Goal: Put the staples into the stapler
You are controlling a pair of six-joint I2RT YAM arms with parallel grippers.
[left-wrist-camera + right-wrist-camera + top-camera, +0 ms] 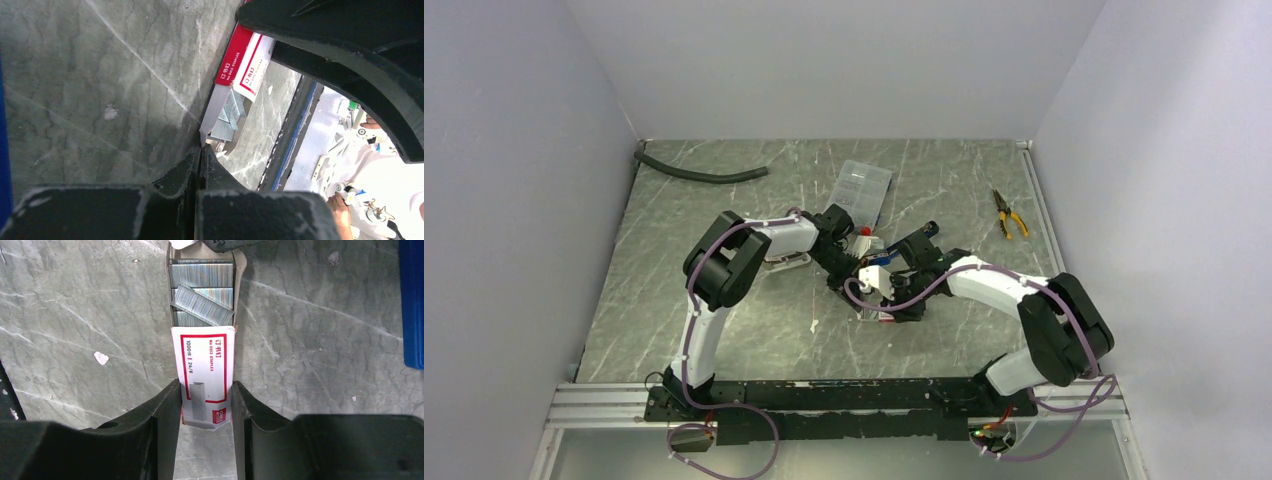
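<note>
tray half out of box, staples bared; left tool pinches its end, right tool clamps box; none loaded yet.

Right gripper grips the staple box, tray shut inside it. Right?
No. The tray is slid out of the staple box, leaving the staple strips exposed, one askew. The right gripper does grip the box. The right wrist view shows it.
</note>
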